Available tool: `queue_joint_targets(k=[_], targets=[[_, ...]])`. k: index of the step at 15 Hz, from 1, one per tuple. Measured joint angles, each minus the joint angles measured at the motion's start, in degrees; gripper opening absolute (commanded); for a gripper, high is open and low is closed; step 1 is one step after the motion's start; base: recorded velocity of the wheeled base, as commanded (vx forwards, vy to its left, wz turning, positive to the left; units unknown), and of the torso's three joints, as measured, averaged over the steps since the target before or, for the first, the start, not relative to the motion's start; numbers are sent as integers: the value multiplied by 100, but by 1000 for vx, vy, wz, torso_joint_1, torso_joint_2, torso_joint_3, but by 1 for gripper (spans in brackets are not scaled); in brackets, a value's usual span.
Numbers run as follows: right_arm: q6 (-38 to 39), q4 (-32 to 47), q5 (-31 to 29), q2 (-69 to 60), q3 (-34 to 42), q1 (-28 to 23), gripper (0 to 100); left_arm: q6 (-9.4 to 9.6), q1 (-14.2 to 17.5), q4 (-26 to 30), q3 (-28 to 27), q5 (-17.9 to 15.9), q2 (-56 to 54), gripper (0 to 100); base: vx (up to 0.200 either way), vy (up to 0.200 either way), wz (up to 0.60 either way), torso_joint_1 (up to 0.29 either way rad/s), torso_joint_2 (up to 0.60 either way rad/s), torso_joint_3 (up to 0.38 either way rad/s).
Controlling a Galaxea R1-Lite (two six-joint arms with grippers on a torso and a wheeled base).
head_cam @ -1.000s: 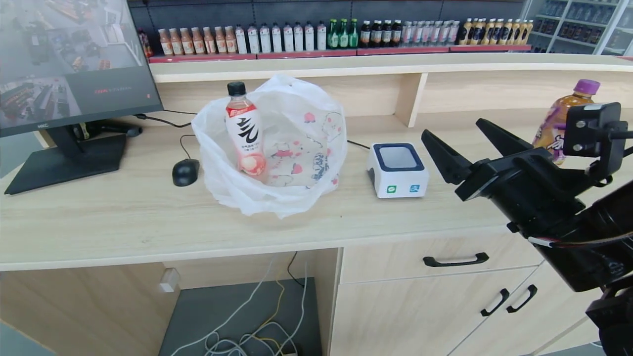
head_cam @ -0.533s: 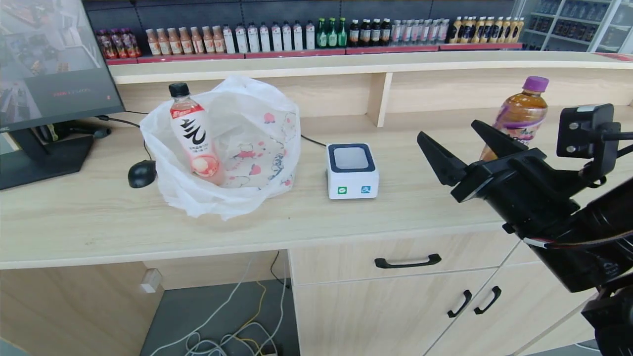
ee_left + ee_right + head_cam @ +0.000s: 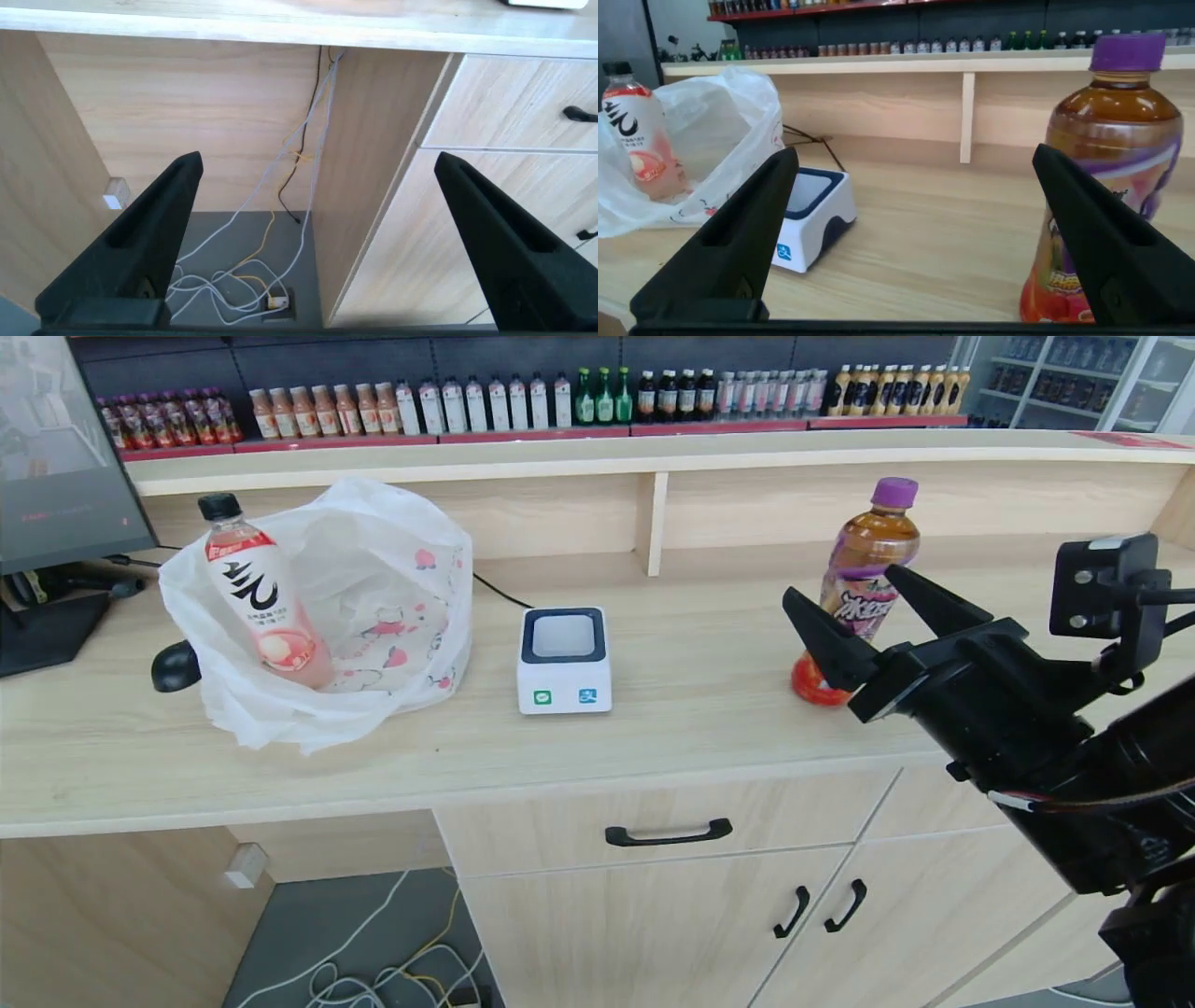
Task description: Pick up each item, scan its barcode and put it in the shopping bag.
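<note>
Wooden shop counter [image 3: 709, 719] fills the head view, with drink shelves [image 3: 560, 401] behind it. At the left of the frame the white shopping bag [image 3: 373, 579] stands open, a pink-labelled bottle [image 3: 261, 607] leaning inside. The barcode scanner [image 3: 564, 660] sits at centre, window up. At the right a purple-capped tea bottle [image 3: 864, 569] stands upright on the counter, unheld. The right gripper [image 3: 840, 586] hangs near it, fingers spread and empty. The left gripper [image 3: 318, 161], also spread and empty, faces cables [image 3: 280, 233] under the counter. The step in hand looks like picking up this bottle. Next, the fingers should pass around its body and close, then turn its barcode to the scanner.
</note>
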Motion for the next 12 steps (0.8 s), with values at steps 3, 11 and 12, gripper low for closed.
queue_joint_targets(k=[3,11,12], targets=[[-11,5,0,-37,63,21,100,0,0,0,0,0,0,100,0,-133,0,2,2,2],[-169,-2,-213,-102,286,9,100,38,0,-9,0,-2,0,100,0,0,0,0,0,0],[-169,2,-336,-113,336,-2,100,38,0,-9,0,-2,0,100,0,0,0,0,0,0]])
